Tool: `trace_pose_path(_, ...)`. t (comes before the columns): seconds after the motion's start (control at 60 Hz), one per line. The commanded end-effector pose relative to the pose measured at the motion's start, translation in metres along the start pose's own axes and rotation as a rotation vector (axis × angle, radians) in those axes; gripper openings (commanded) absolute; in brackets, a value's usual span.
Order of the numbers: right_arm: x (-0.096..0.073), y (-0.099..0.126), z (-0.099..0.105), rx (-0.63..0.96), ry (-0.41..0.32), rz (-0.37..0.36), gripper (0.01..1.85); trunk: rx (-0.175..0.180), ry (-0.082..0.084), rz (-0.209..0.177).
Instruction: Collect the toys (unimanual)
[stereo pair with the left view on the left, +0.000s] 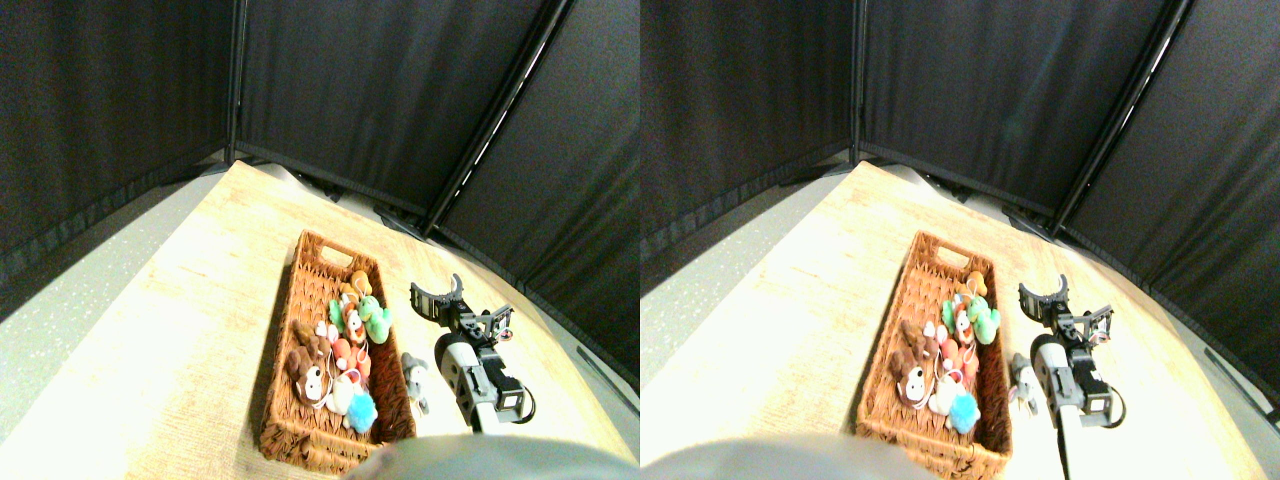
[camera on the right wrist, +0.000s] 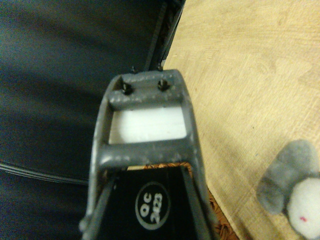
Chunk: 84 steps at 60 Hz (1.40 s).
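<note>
A long brown wicker basket (stereo pair with the left view on the left: 296, 300) lies on the light wooden table and holds several toys: a green one (stereo pair with the left view on the left: 376, 318), an orange-red one (stereo pair with the left view on the left: 351, 352), a brown-white one (stereo pair with the left view on the left: 306, 374) and a blue one (stereo pair with the left view on the left: 362, 411). One grey toy (stereo pair with the left view on the left: 415, 378) lies on the table just right of the basket, beside my arm. My right gripper (stereo pair with the left view on the left: 437, 291) hovers farther back, right of the basket, open with nothing between its jaws. In the wrist view the grey toy (camera on the right wrist: 294, 192) shows at the picture's edge, beside the dark jaw frame.
Black curtain panels (stereo pair with the left view on the left: 380, 100) on dark poles close off the back and right of the table (stereo pair with the left view on the left: 180, 330). Grey speckled floor (stereo pair with the left view on the left: 70, 290) shows beyond the table's left edge. The table's right edge runs close to my arm.
</note>
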Motion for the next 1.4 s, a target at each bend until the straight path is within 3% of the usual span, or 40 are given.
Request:
trace_pose_path(0.017, -0.010, -0.012, 0.032, 0.018, -0.036, 0.074, 0.77, 0.023, 0.011, -0.015)
trace_pose_path(0.167, -0.028, -0.033, 0.024, 0.089, -0.028, 0.024, 0.87, 0.039, 0.019, -0.017)
trace_pose_path(0.383, -0.048, -0.062, 0.008, 0.148, 0.000, -0.061, 0.86, 0.051, 0.030, -0.020)
trace_pose_path(0.75, -0.058, -0.084, -0.013, 0.255, 0.067, -0.143, 0.80, 0.049, 0.029, -0.019)
trace_pose_path(1.033, -0.043, -0.106, -0.022, 0.317, 0.040, -0.197, 0.79, 0.036, 0.024, -0.008)
trace_pose_path(1.15, -0.034, -0.117, -0.025, 0.320, 0.027, -0.231, 0.67, 0.036, 0.024, -0.008)
trace_pose_path(1.4, -0.025, -0.130, -0.023, 0.333, 0.017, -0.265, 0.69, 0.036, 0.024, -0.008)
